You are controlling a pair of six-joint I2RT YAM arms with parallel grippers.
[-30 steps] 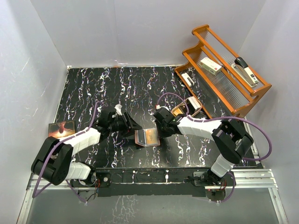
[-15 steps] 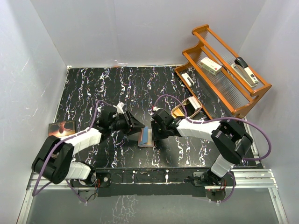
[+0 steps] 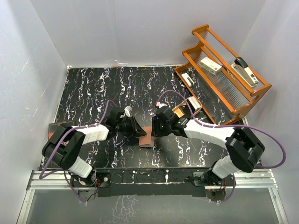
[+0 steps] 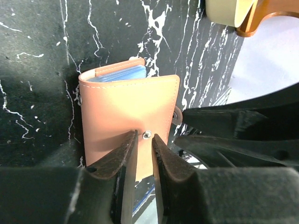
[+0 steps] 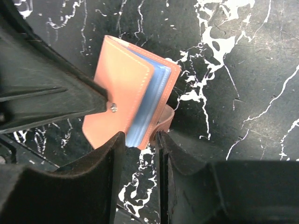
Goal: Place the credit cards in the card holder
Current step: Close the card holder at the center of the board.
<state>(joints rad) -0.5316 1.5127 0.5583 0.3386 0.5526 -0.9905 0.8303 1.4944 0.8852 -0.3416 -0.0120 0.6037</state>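
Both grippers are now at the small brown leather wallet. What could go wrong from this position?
1. The left gripper and the right gripper meet tip to tip at the reddish-brown leather card holder; they might collide.
2. The holder is only partly open between them; if either one lets go, it may flop shut or tip over.
3. Its snap tab sits close beside the right gripper and could get caught.

Card holder [image 3: 147,140] on table [image 3: 93,88]

Black marbled table [image 3: 93,88] with card holder [image 3: 148,139], wooden rack [image 3: 224,86]
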